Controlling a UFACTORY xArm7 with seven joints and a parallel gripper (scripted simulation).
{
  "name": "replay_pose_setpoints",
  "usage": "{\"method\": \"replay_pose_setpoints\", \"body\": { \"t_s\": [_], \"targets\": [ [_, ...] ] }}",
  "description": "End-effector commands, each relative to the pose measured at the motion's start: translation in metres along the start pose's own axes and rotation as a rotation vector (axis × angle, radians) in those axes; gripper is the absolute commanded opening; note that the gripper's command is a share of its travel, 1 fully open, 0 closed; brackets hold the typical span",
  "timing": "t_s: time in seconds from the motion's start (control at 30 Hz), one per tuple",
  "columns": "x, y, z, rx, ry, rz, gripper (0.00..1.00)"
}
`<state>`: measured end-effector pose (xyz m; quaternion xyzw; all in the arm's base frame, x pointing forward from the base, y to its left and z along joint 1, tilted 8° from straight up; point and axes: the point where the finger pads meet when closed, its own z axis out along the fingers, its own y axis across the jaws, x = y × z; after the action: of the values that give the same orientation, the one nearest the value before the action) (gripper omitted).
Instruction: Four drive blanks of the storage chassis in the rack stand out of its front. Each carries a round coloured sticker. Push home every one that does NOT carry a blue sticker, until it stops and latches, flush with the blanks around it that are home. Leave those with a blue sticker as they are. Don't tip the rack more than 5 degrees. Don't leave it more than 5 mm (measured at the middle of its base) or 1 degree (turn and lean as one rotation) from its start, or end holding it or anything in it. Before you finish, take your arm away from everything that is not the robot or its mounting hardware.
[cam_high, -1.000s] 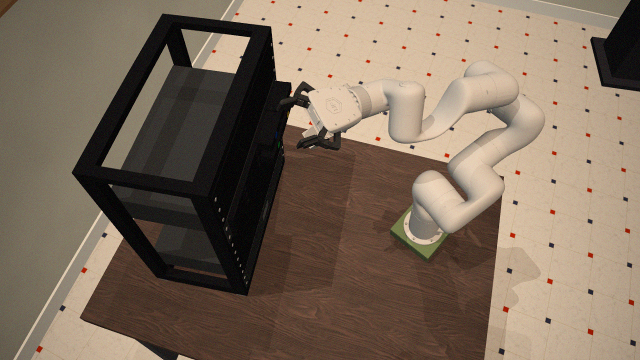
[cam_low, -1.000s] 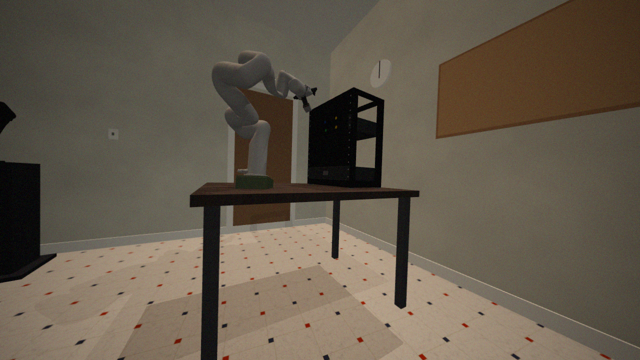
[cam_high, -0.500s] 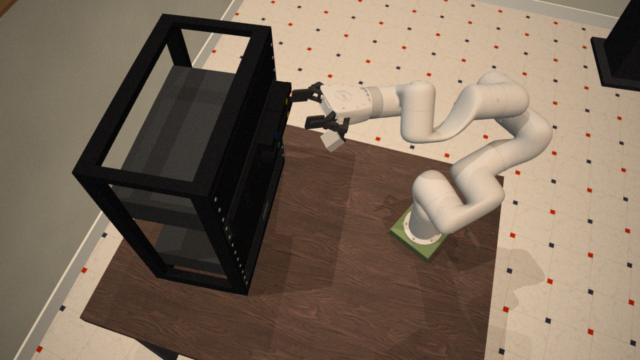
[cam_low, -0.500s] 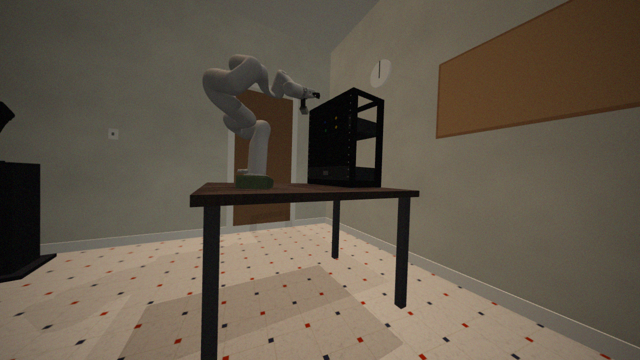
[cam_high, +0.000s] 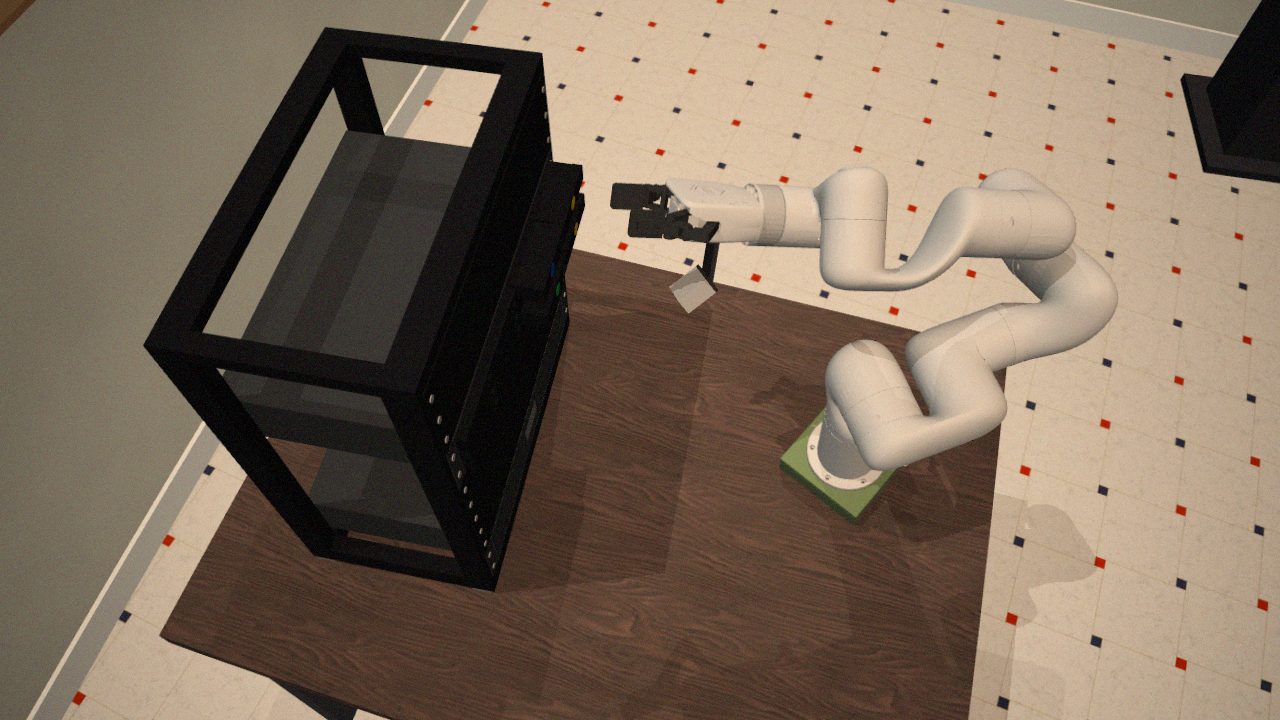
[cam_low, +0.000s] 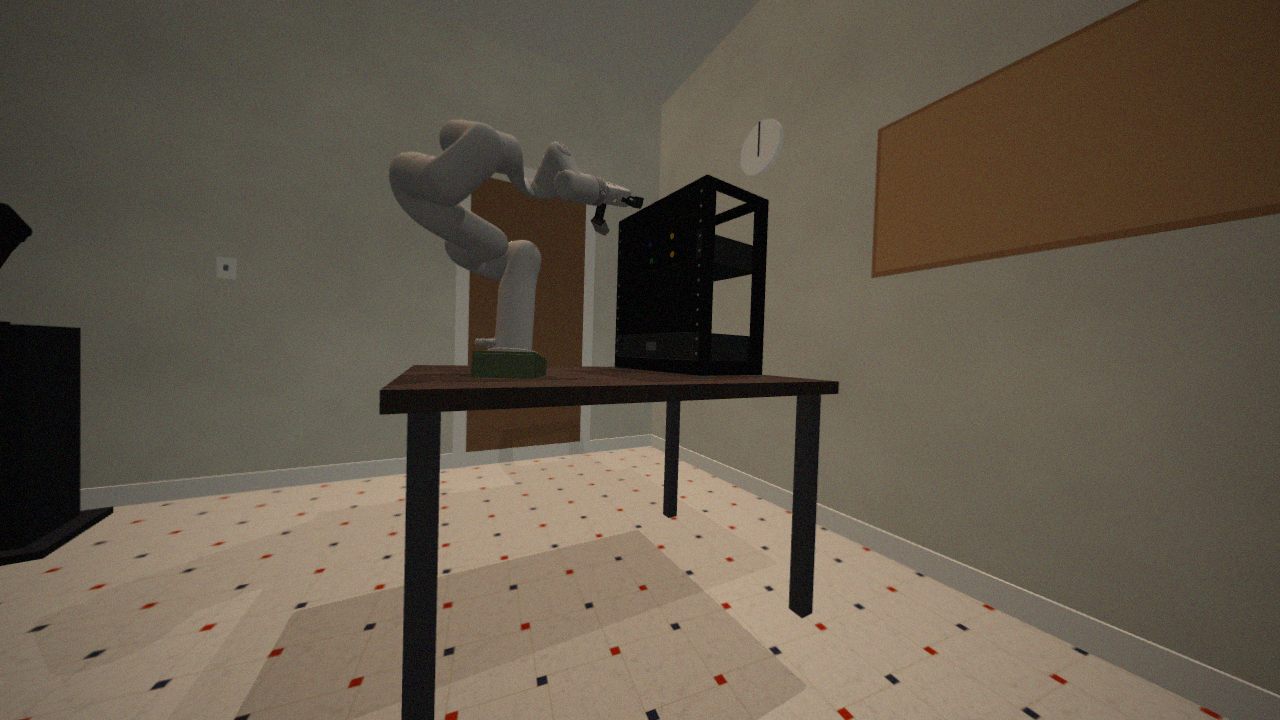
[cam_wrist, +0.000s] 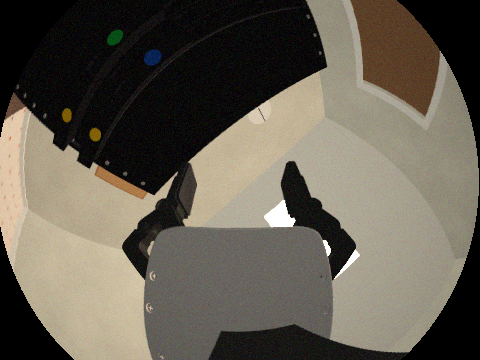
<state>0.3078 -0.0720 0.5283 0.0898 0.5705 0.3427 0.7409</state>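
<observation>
The black rack stands on the left part of the wooden table. Blanks stand out of the chassis front near its top. They carry two yellow stickers, a blue sticker and a green sticker. My gripper is open and empty. It points level at the rack's front, near its top far corner, a short gap away from the yellow-stickered blanks.
The arm's green base sits on the table's right side. A wall runs close behind the rack. A black cabinet stands on the floor far off. The wrist camera box hangs below the gripper.
</observation>
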Motion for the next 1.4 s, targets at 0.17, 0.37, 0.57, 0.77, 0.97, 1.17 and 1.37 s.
{"method": "replay_pose_setpoints", "body": {
  "t_s": [0.17,0.37,0.57,0.77,0.97,1.17,1.37],
  "targets": [
    [0.007,-0.021,-0.020,0.078,-0.028,0.159,1.00],
    [0.017,-0.036,-0.036,0.135,-0.049,0.290,1.00],
    [0.027,-0.049,-0.050,0.183,-0.070,0.410,1.00],
    [0.035,-0.056,-0.058,0.211,-0.083,0.484,1.00],
    [0.045,-0.064,-0.069,0.247,-0.101,0.586,1.00],
    [0.056,-0.071,-0.078,0.277,-0.118,0.677,1.00],
    [0.062,-0.075,-0.084,0.295,-0.128,0.730,1.00]
  ]
}}
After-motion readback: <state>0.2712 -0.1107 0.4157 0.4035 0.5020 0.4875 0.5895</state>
